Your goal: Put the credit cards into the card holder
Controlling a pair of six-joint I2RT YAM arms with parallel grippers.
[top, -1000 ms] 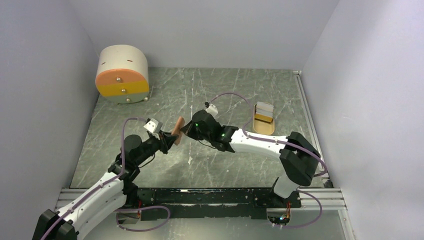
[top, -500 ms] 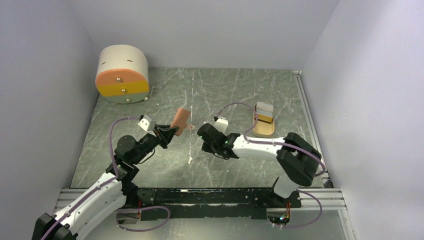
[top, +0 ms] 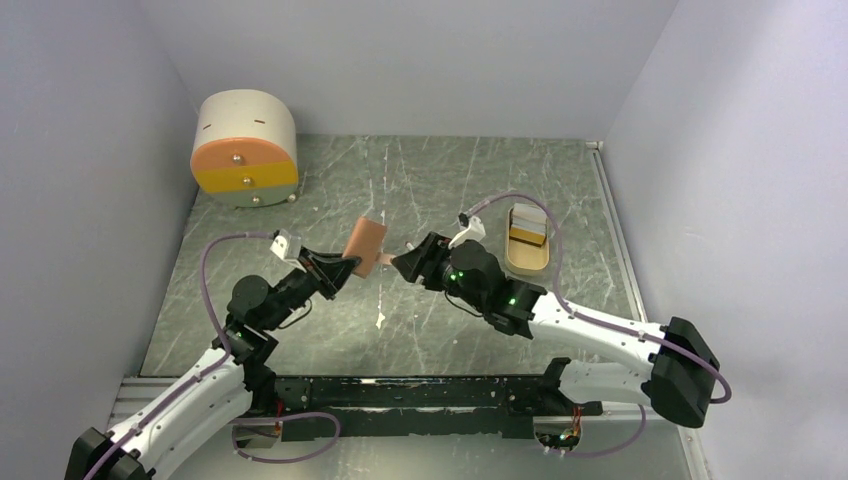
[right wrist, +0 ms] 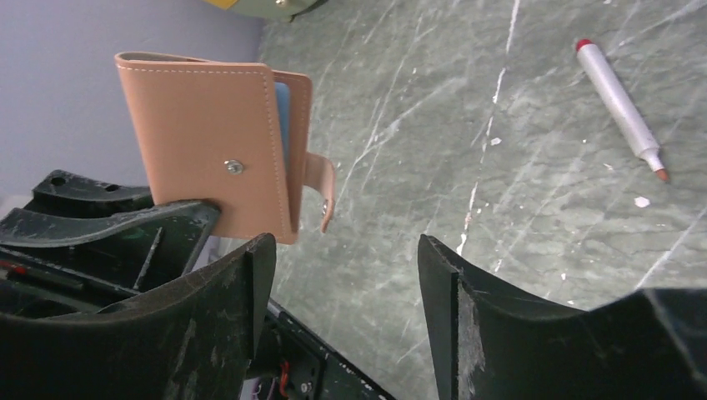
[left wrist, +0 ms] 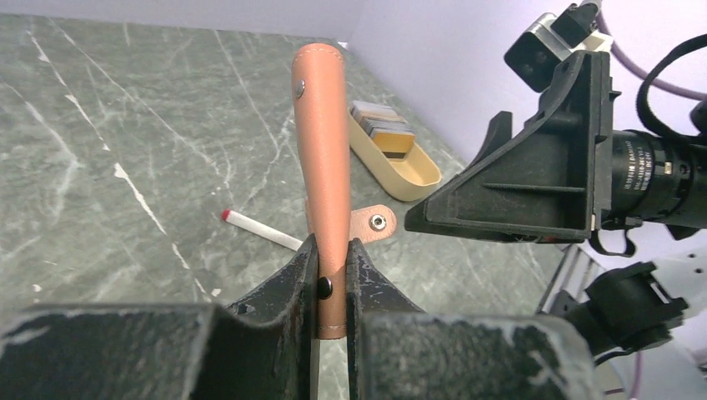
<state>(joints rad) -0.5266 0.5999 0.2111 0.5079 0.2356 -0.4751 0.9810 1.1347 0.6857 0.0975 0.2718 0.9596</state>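
Note:
My left gripper [top: 343, 270] [left wrist: 332, 283] is shut on the bottom edge of the tan leather card holder [top: 365, 243] [left wrist: 323, 142] [right wrist: 208, 142] and holds it upright above the table. Its snap strap [right wrist: 323, 187] hangs loose, and a blue card edge [right wrist: 282, 125] shows inside the fold. My right gripper [top: 403, 262] [right wrist: 346, 275] is open and empty just right of the holder, apart from it. More credit cards [top: 528, 228] [left wrist: 381, 125] stand stacked in a beige tray [top: 527, 262] [left wrist: 413, 179] at the right.
A white pen with a red cap [top: 381, 320] [left wrist: 258, 229] [right wrist: 621, 108] lies on the dark stone table below the holder. A round drawer unit [top: 245, 148] with orange and yellow fronts stands at the back left. Grey walls close in three sides.
My right gripper drew back from the card holder and opened, and its arm swung round to the right. My left gripper kept its grip and raised the holder slightly.

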